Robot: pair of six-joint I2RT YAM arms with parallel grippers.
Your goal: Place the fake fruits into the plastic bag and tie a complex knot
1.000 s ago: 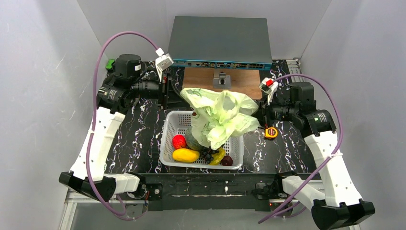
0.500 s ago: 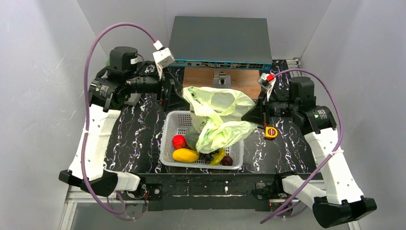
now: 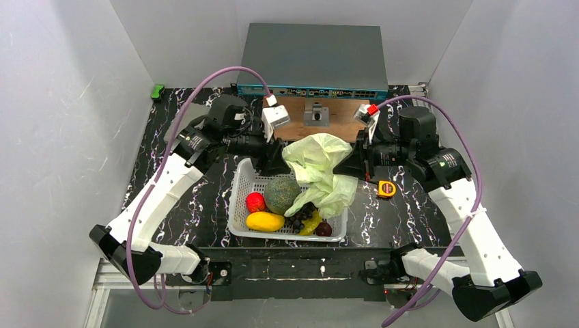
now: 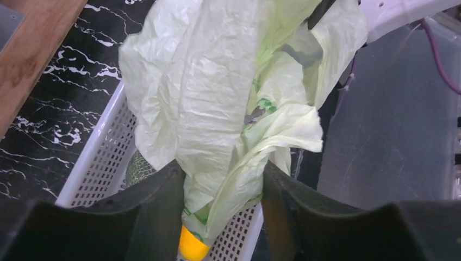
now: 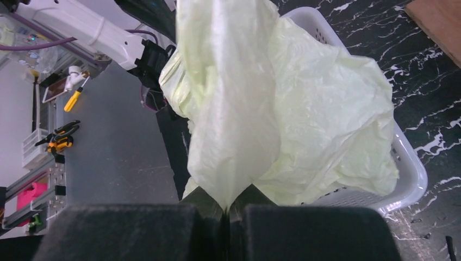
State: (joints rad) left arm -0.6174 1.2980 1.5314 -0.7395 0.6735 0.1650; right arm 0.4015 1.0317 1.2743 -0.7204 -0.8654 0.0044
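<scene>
Item: plastic bag (image 3: 317,158), pale green and crinkled, hung between the two end effectors above the far half of the white perforated basket (image 3: 240,184).

Change noted: both arms have been swung inward over the last second, most of all the left, so the bag is drawn into a narrower, taller bunch. It has been lifted clear of the netted melon (image 3: 282,195), which is now fully uncovered.

Left end effector (image 4: 223,168): fingers stand apart with a thick fold of bag filling the gap. Whether the fold is actually pinched cannot be told.

Right end effector (image 5: 225,209): fingers pressed together on a gathered edge of the bag.

Contents of basket: melon, red fruit (image 3: 255,202), mango (image 3: 265,221), grapes (image 3: 298,219), banana (image 3: 313,223), plum (image 3: 324,229). None is inside the bag.

Also on the counter (image 3: 382,219): yellow tape measure (image 3: 386,188), just right of the basket.

Assessment: loading is judged not yet begun. The bag is bunched rather than opened, so its mouth would have to be found and spread before any fruit is lifted.
</scene>
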